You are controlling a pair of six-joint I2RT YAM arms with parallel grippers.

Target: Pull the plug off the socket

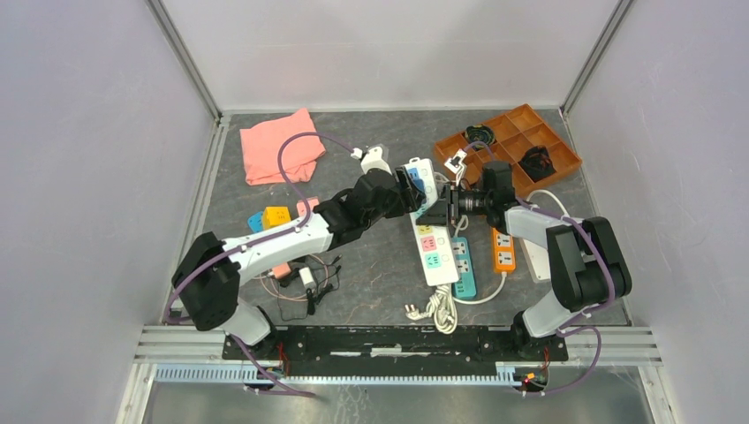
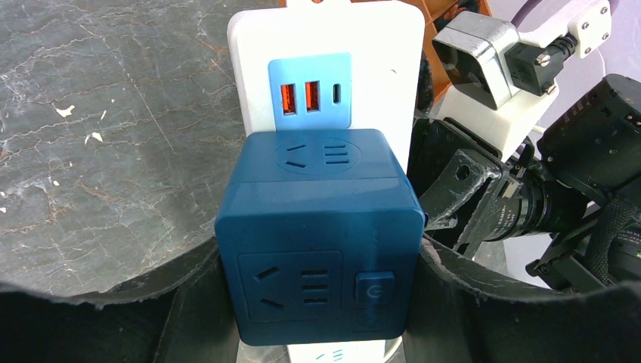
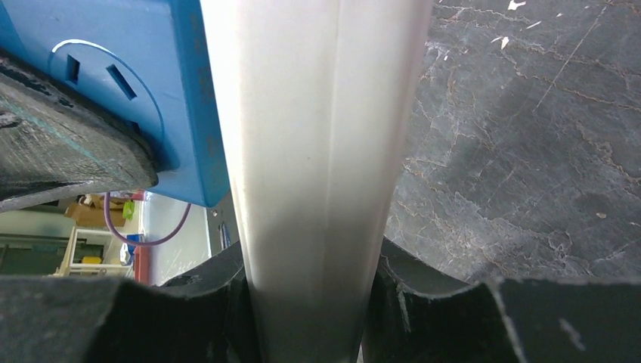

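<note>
The long white power strip [image 1: 433, 252] is held up over the middle of the table, its blue USB face [image 2: 310, 87] at the far end. A dark blue cube plug [image 2: 321, 227] sits on it just below that face. My left gripper [image 2: 317, 302] is shut on the cube, one finger on each side. My right gripper [image 3: 310, 302] is shut across the strip's white body [image 3: 310, 151] from the right. The cube [image 3: 174, 83] shows there against the strip's face. In the top view both grippers [image 1: 422, 194] [image 1: 444, 209] meet at the strip's far end, and the cube is mostly hidden.
A teal strip [image 1: 463, 265] and an orange strip [image 1: 503, 250] lie right of the white one. An orange compartment tray [image 1: 517, 141] stands at the back right, a pink cloth [image 1: 281, 146] at the back left. Small cubes [image 1: 276, 216] and black cables [image 1: 305, 283] lie by the left arm.
</note>
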